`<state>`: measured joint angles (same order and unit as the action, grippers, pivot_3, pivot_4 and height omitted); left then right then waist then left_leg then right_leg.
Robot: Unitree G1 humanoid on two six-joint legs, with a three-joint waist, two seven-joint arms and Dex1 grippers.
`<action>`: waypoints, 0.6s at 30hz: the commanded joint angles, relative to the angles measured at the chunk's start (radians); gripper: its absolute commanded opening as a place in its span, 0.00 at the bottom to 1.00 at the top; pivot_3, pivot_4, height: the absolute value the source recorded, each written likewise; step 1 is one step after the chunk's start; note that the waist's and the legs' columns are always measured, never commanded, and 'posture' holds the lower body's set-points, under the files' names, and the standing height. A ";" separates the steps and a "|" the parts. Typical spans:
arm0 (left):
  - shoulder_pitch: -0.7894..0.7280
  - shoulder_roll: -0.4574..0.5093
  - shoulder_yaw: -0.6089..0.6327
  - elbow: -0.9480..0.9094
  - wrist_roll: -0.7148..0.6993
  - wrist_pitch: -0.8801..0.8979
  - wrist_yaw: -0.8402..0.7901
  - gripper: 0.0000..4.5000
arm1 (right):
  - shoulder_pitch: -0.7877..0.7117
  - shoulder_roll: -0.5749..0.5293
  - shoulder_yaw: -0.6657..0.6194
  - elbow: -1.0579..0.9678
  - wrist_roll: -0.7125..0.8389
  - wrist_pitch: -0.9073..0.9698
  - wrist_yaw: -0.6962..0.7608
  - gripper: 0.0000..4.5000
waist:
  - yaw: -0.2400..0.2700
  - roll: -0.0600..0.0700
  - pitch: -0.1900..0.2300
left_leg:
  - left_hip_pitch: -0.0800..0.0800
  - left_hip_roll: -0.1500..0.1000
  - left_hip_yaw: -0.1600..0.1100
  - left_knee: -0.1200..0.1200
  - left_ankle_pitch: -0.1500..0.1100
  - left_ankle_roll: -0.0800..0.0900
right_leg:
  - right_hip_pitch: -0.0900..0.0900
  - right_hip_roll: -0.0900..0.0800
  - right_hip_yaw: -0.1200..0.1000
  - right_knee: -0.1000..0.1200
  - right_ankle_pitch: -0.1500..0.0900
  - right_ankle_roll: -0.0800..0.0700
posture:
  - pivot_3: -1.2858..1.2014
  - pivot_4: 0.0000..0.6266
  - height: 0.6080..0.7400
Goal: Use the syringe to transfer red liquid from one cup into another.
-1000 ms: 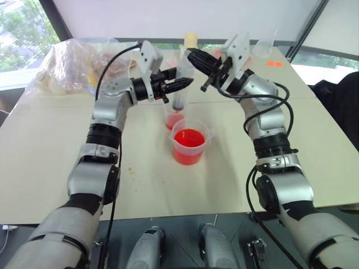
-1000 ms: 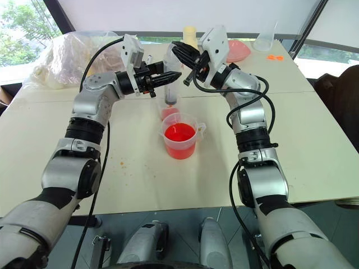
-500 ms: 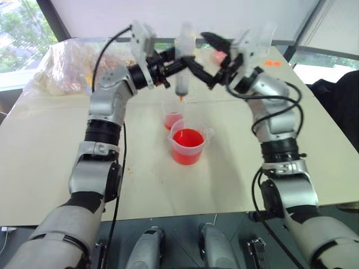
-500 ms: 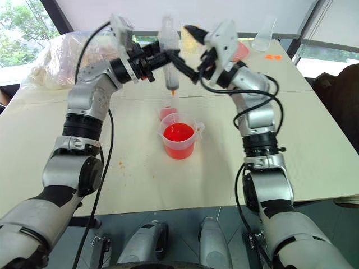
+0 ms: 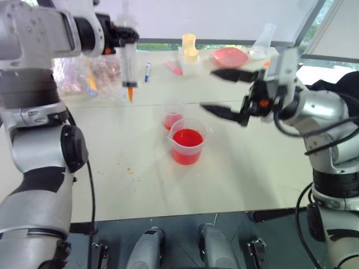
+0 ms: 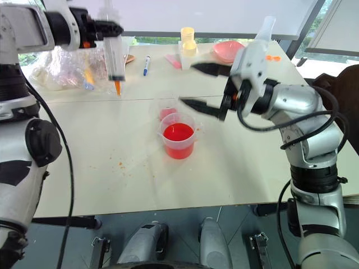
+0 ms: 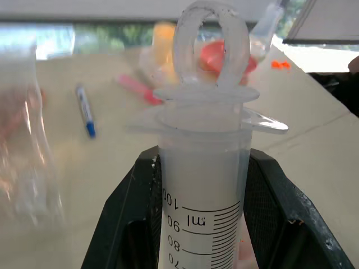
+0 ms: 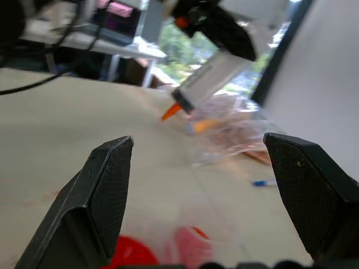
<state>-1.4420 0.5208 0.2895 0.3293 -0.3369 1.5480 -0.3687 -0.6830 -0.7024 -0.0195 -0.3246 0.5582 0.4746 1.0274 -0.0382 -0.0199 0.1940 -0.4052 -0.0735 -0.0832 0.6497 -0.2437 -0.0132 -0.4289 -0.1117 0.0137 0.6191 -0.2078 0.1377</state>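
The syringe [image 5: 128, 56] hangs upright, orange tip down, high over the table's left part. My left gripper [image 5: 119, 37] is shut on its barrel. In the left wrist view the black fingers [image 7: 120, 224] clamp the syringe [image 7: 205, 185], whose plunger is pushed in. The wide spouted cup [image 5: 187, 145] holds red liquid [image 5: 187, 138] at the table's middle. The smaller cup [image 5: 173, 116] stands just behind it with some red liquid. My right gripper [image 5: 222, 92] is open, pointing left, above and right of both cups. From the right wrist, the syringe [image 8: 210, 78] shows beyond the spread fingers [image 8: 106, 190].
At the back of the table lie a blue pen [image 5: 147, 70], a pink dish [image 5: 230, 56], a clear conical flask [image 5: 262, 42] and yellow containers [image 5: 189, 47]. A crumpled plastic bag [image 5: 84, 75] sits at the back left. Small red drops [image 5: 130, 167] mark the table.
My left gripper lifted the syringe out of the smaller cup, up and to the left. My right gripper let go of the plunger, opened, and drew back to the right.
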 commanded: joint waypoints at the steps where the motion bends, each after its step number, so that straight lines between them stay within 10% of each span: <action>1: 0.121 -0.099 0.187 -0.020 -0.050 0.066 0.232 0.32 | 0.045 -0.050 0.084 -0.057 -0.043 -0.054 0.109 0.86 | 0.001 0.000 0.000 | 0.001 0.001 0.000 0.000 0.000 0.000 | 0.001 -0.001 0.000 0.000 0.000 0.000 | 0.52 0.24 1.00; 18: 0.598 -0.204 0.320 -0.169 -0.906 0.066 1.095 0.32 | 0.114 0.017 0.137 -0.112 -0.010 -0.016 0.100 0.86 | 0.033 -0.005 0.000 | -0.004 0.000 0.001 0.002 0.002 -0.005 | -0.009 -0.003 0.005 0.010 0.001 -0.002 | 0.52 0.24 1.00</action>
<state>-0.8415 0.3068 0.6186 0.1582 -1.1751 1.6058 0.6828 -0.5662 -0.6890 0.1238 -0.4019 0.5339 0.4556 1.1360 -0.0055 -0.0246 0.1941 -0.4087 -0.0738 -0.0819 0.6521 -0.2414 -0.0184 -0.4383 -0.1145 0.0185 0.6290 -0.2065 0.1353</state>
